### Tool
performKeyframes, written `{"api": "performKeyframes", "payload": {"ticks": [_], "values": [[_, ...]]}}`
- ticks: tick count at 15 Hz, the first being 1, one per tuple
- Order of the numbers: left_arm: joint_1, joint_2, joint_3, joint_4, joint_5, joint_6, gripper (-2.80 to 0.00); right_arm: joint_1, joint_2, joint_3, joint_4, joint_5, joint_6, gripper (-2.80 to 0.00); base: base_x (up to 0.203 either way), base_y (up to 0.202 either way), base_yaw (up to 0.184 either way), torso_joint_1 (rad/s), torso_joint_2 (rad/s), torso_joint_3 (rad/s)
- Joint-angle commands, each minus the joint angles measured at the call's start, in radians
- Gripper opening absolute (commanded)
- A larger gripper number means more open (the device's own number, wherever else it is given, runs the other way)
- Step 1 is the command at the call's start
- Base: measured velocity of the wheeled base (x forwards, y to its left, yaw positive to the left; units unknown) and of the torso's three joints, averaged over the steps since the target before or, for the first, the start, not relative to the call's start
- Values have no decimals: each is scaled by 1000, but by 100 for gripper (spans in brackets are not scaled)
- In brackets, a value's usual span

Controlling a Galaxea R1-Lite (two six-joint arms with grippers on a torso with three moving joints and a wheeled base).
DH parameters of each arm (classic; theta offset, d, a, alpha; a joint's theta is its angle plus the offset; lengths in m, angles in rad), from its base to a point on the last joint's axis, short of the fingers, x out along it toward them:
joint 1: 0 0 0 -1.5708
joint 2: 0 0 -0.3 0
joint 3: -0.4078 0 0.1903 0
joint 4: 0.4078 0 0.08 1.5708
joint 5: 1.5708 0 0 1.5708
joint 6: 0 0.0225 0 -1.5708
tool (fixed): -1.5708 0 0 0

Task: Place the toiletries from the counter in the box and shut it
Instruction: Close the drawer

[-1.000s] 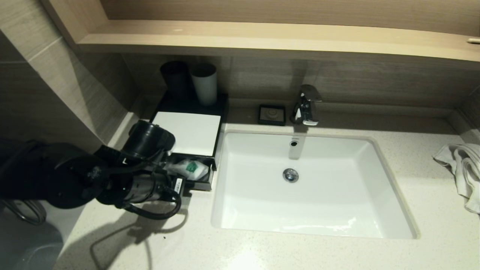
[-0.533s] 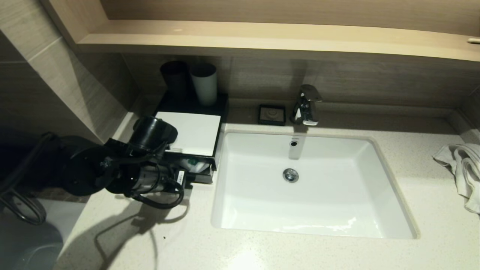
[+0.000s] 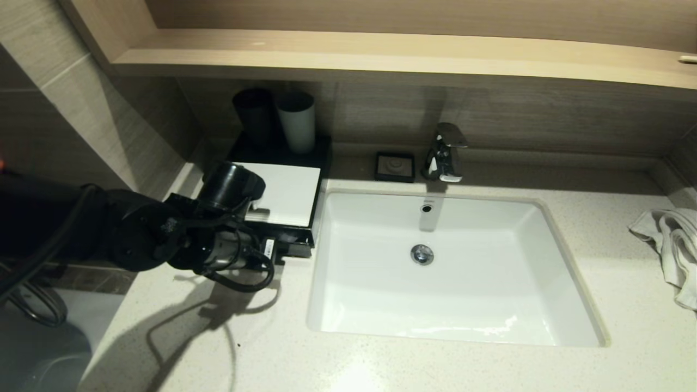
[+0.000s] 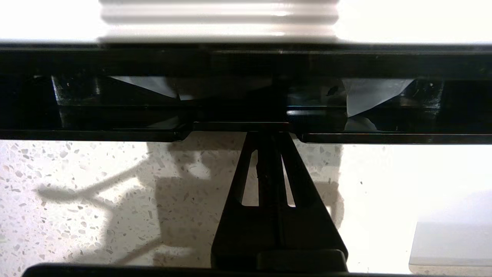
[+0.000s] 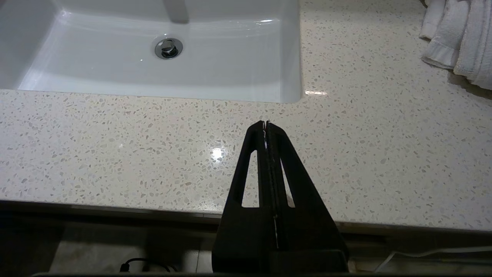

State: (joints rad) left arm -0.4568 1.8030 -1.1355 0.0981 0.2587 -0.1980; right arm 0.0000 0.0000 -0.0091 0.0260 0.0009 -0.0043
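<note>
Right gripper (image 5: 266, 125): fingers pressed together, holding nothing, parked over the counter (image 5: 153, 146) front edge, near the sink (image 5: 115, 65).
Left gripper (image 4: 268, 132): fingers closed flat, tips against the black drawer front (image 4: 238, 126) of the toiletry box (image 3: 280, 193); left arm (image 3: 136, 234) reaches in low from the left.
Drawer nearly shut beneath the white lid (image 3: 286, 188).
</note>
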Motion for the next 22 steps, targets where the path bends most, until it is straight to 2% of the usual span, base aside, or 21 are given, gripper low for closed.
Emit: {"api": "performKeyframes", "payload": {"ticks": [1,16,19,22], "values": [[0,10,-23,0,2,-1,-280,-1,0,0,0,0,0,-280,0,0,0,0,0,0],[0,42,-125,-7,10,-8,-280,0,0,0,0,-1,0,-280,0,0,0,0,0,0],[0,2,-111,4,11,-5,-280,0,0,0,0,1,0,-280,0,0,0,0,0,0],[0,-66,-43,19,13,-3,-280,0,0,0,0,-1,0,-280,0,0,0,0,0,0]]}}
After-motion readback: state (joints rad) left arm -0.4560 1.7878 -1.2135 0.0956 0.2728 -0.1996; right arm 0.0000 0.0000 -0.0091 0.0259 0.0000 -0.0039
